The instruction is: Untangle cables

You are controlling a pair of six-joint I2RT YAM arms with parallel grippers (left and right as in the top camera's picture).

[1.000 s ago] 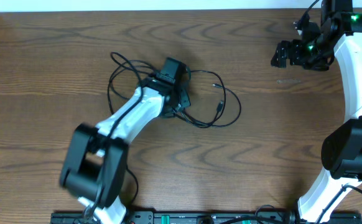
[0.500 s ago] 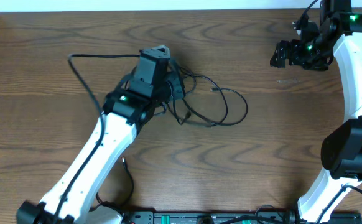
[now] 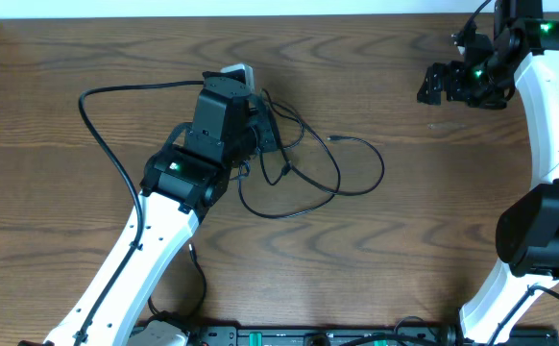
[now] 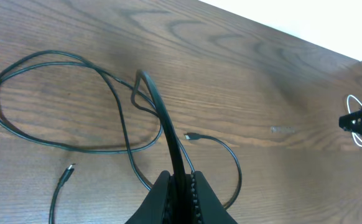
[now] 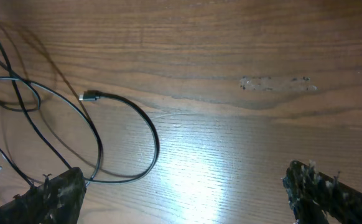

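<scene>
The cables [image 3: 299, 163] are thin black cords in loose loops on the wooden table. My left gripper [image 3: 251, 106] is shut on a single black strand [image 4: 168, 143] and holds it raised above the table. In the left wrist view [image 4: 182, 193] the strand runs up between the closed fingers, and a small plug end [image 4: 190, 136] lies beyond. My right gripper [image 3: 440, 85] is open and empty at the far right, clear of the cables. Its view shows a loop with a plug end [image 5: 89, 96].
A small whitish smear [image 5: 274, 84] marks the wood near my right gripper. The table's far edge meets a white wall [image 3: 260, 8]. A black rail [image 3: 289, 336] with the arm bases runs along the front edge.
My left arm has swung up, lifting a single black strand. The arm's own cable has moved out to the left and the loops cover less width. The right arm has not moved.
</scene>
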